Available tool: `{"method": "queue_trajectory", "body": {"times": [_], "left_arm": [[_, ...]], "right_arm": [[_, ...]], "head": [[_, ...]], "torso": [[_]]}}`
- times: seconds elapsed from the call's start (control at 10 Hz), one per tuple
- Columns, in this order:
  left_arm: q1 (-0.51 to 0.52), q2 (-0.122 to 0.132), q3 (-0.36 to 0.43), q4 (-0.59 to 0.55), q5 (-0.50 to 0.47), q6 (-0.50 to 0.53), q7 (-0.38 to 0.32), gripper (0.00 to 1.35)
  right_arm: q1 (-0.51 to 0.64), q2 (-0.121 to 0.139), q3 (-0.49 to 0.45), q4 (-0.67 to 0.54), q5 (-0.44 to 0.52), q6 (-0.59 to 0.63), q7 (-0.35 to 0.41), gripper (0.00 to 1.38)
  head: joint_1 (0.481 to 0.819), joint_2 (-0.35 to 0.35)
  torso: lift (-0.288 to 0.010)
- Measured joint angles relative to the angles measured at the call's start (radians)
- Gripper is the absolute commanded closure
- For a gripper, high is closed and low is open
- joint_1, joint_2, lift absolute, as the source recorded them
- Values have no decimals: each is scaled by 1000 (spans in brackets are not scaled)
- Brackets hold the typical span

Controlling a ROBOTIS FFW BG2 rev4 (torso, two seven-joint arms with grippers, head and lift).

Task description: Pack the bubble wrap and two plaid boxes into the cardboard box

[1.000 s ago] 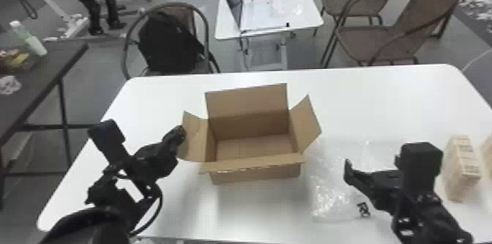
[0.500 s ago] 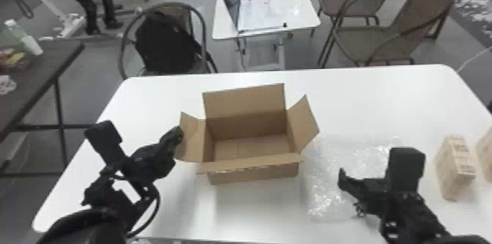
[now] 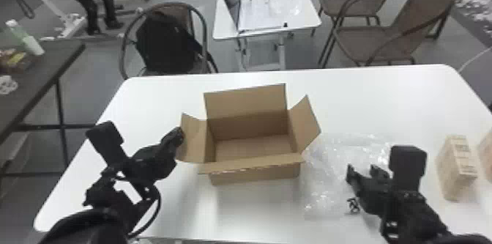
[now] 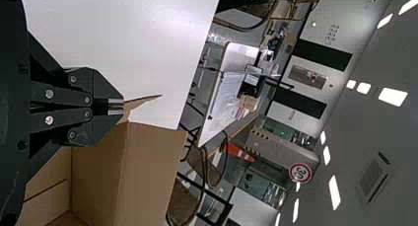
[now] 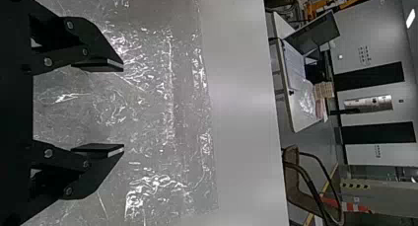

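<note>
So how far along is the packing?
Barely begun: the open brown cardboard box is ready but looks empty. The black left end effector is closed at its side flap. The black right end effector is open over the clear plastic bubble wrap, not gripping it. The wrap and two beige plaid boxes are left to pack.

1. The room is bright, lit by white lamps (image 4: 393, 96) on the ceiling (image 4: 355, 137).
2. The white table (image 3: 366, 96) shines, with soft grey shade in front of the cardboard box (image 3: 256, 175).
3. The cardboard box looks darker inside, near its back.
4. The bubble wrap (image 5: 157, 186) sparkles with little white spots of glare.
</note>
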Motion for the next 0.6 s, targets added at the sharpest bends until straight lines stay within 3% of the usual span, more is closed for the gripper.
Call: {"method": "queue_trajectory", "body": {"times": [0.3,0.6], "left_arm": [[-2,0,-1,2,4,-2,0,1219],[-3,0,-1,4,5,-3,-2,1219]], "right_arm": [[33,-8,-1,-68,-16,-45,0,1205],[51,-18,-27,-214,-46,32,-6,1205]], "head": [[695,183],[695,179]], "torso": [[-104],[-104]]}}
